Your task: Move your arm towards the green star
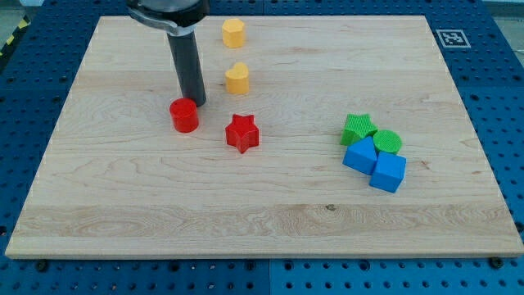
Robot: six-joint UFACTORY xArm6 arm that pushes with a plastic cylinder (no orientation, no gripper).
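The green star point(358, 129) lies at the view's right, touching a green round block point(388, 142) and a blue block point(360, 155). My rod comes down from the view's top left. My tip point(196, 102) rests on the board just above and right of the red round block point(184, 115), far to the left of the green star.
A red star point(242, 133) lies right of the red round block. Two yellow blocks point(234, 33) point(237, 79) sit near the view's top centre. A second blue block point(388, 173), a cube, sits below the green pair. The wooden board point(262, 221) lies on a blue pegboard table.
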